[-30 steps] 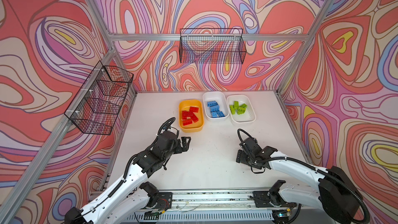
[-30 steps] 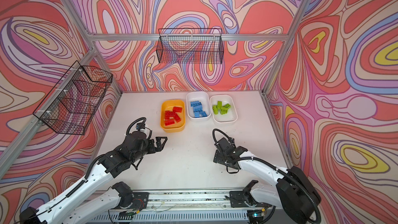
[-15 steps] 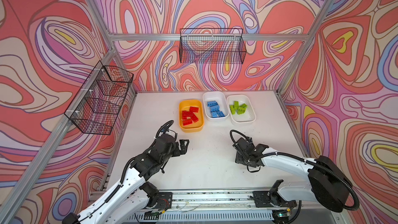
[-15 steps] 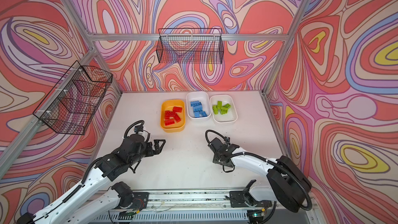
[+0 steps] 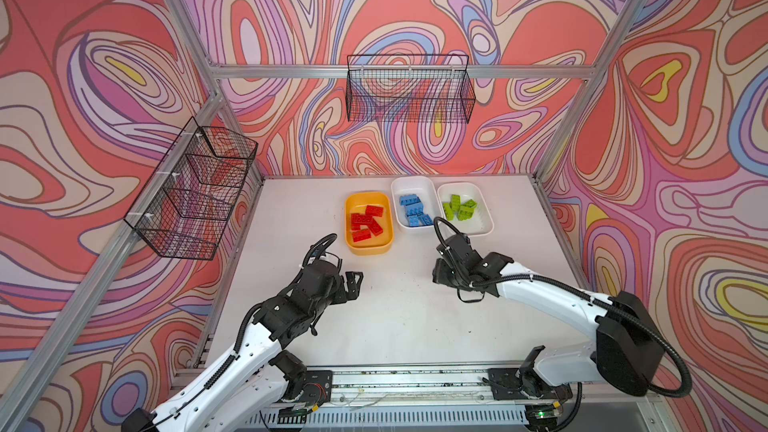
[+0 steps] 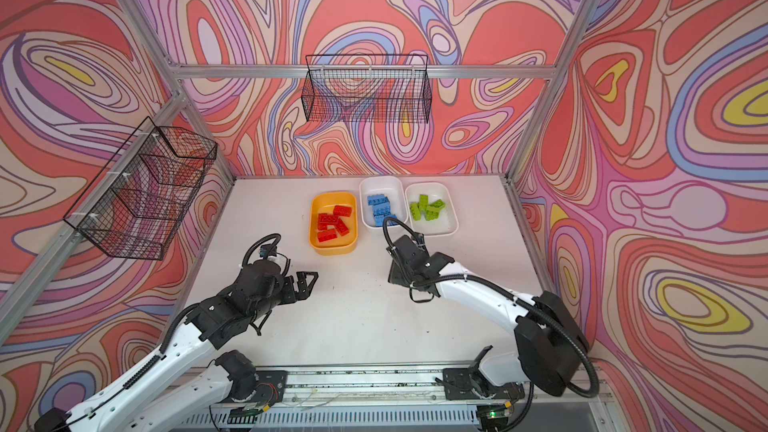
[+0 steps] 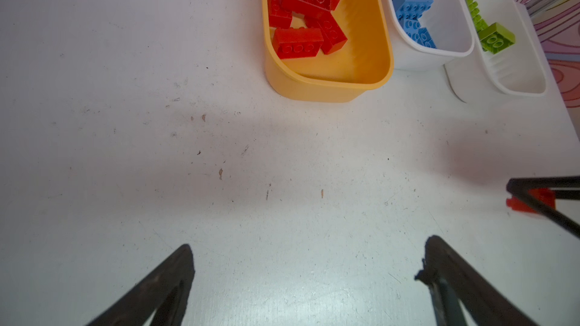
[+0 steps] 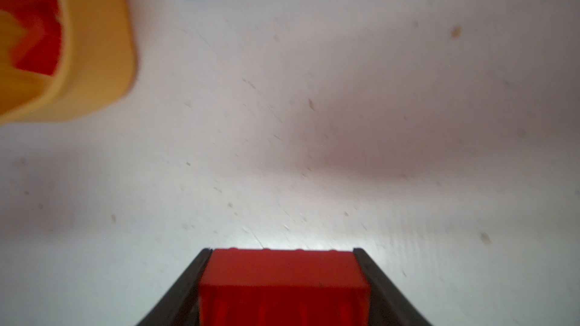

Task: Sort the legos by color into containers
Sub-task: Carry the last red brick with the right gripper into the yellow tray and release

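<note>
My right gripper [image 8: 281, 250] is shut on a red lego [image 8: 282, 277], whose ends fill the space between the two fingers. In both top views this gripper [image 5: 438, 274] [image 6: 395, 274] is low over the table, in front of the tubs, and the wrist hides the brick. The left wrist view shows the held red lego [image 7: 530, 202] at its edge. My left gripper [image 7: 310, 244] [image 5: 353, 280] is open and empty over bare table. Several red legos [image 5: 365, 222] lie in the yellow-orange container [image 5: 370, 245], blue legos [image 5: 413, 211] in a white container [image 5: 413, 184], and green legos [image 5: 459, 207] in the other white container [image 5: 482, 222].
The white table [image 5: 395, 326] carries the three tubs in a row at the back. A black wire basket [image 5: 409, 89] hangs on the back wall and another [image 5: 191, 189] on the left wall. Aluminium frame posts [image 5: 557, 143] stand at the corners.
The right gripper has closed on the red lego and moved left and back toward the yellow-orange tub. The left arm has hardly moved.
</note>
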{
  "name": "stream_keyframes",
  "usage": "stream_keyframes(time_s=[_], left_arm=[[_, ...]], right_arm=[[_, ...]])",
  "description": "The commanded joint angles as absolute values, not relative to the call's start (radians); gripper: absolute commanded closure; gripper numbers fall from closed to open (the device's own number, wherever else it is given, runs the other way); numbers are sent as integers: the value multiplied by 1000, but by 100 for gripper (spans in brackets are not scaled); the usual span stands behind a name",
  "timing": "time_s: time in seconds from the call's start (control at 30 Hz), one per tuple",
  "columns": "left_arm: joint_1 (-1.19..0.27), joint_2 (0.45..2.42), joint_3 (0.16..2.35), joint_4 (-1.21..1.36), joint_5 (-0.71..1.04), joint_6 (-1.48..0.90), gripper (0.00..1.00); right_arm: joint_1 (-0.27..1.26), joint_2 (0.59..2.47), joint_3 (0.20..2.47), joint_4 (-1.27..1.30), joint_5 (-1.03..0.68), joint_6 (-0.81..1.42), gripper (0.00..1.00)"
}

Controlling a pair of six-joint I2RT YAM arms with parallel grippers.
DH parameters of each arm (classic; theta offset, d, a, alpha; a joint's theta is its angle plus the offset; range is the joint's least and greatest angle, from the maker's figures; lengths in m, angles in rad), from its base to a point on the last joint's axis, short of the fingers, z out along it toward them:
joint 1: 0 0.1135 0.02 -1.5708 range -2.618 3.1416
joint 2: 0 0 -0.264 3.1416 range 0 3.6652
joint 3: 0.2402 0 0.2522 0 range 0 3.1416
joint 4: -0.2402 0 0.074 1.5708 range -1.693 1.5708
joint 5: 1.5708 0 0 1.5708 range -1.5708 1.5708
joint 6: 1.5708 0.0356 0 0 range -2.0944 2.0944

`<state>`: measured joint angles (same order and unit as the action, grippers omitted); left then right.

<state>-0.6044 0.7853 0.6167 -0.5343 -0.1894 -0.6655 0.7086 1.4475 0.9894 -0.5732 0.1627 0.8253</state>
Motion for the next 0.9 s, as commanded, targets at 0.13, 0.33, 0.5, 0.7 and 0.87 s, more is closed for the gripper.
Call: stream_keyframes(time_s=[0.13,0.33,0.5,0.7,0.87], left_arm=[[-609,840,652,-556,-259,-656,0],[-607,841,673,-573,-334,-670,0],[-606,847,674,-585,-389,-691,0],[-604,845,666,-604,-412,-716,0],[-604,841,658,-595,-437,-719,0]], right_arm=[[715,1826,1476,-537,139,614,45],[715,2124,1870,-600,92,504,45],[716,2298,2063,-632,13,470,46],[716,2380,2151,-626,-24,456,43],[716,2386,2165,-602,-73,451,14]])
